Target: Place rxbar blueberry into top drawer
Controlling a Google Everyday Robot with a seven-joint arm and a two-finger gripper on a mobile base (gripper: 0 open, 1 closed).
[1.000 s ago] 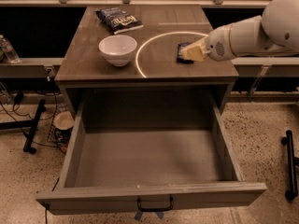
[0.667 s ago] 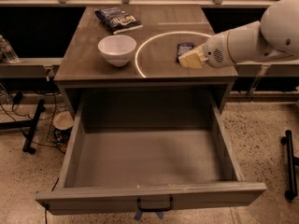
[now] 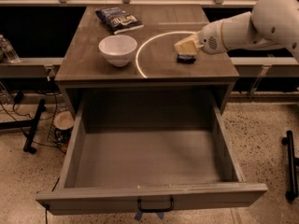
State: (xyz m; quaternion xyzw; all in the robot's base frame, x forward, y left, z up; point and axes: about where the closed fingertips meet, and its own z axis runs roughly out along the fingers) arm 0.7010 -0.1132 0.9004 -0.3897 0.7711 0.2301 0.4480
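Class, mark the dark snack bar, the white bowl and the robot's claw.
small dark flat snack bar (image 3: 186, 59): camera view, middle of wrapper
round white bowl (image 3: 117, 55): camera view, outer wall
robot's tan claw (image 3: 185, 46): camera view, tip, just above the bar

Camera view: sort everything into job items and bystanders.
Job: rxbar blueberry on the tabletop; top drawer, pulled open; gripper at the bar.
Bystanders: white bowl; chip bag at the tabletop's back.
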